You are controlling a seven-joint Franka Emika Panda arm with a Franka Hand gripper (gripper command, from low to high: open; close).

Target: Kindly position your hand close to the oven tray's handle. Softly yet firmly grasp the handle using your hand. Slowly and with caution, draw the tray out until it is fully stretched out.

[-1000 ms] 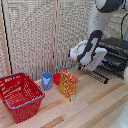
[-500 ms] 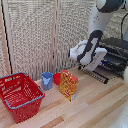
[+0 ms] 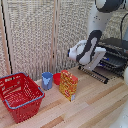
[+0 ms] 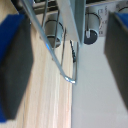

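From the exterior view we have the hand (image 3: 95, 62) down at the front of the toaster oven (image 3: 116, 52), with the tray (image 3: 95, 73) jutting out just below it, already partly drawn. Basket and cups sit close together.

On the wrist view our fingers (image 4: 15, 65) stand wide, the tray's bars (image 4: 57, 47) and oven knobs (image 4: 53, 29) between them, nothing held. We judge it best to centre on the front bar, close firmly, then pull straight and slow.
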